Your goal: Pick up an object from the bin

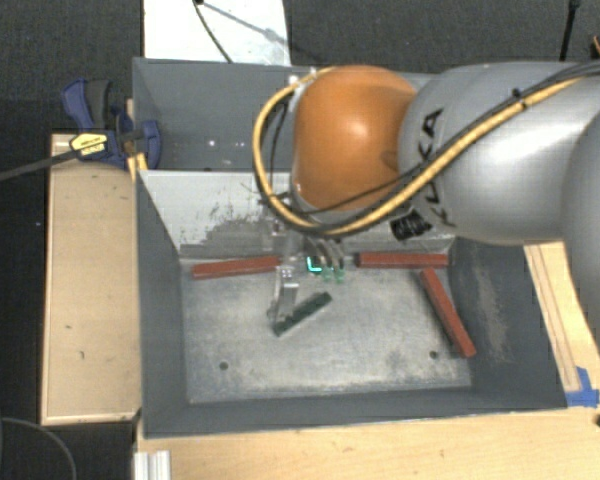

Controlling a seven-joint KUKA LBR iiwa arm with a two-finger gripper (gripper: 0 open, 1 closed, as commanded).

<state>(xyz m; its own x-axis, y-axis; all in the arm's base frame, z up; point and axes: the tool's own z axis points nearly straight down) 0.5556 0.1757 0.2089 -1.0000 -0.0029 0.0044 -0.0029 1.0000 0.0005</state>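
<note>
— Where does the camera watching you sit?
— Above the bin [165, 308], looking down into it, tilted somewhat from one side.
— How near?
— Near enough that the bin spans most of the width. My arm [520, 138] crosses in from the bin's right, over its far right corner.

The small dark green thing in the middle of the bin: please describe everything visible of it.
The dark green thing is small, slim and elongated, with a dull surface; its material cannot be told. It lies flat on the bin floor near the middle, set diagonally, its end toward the view's left lying nearer the front. The gripper stands at that end, perhaps touching it. Nothing else touches it.
</note>
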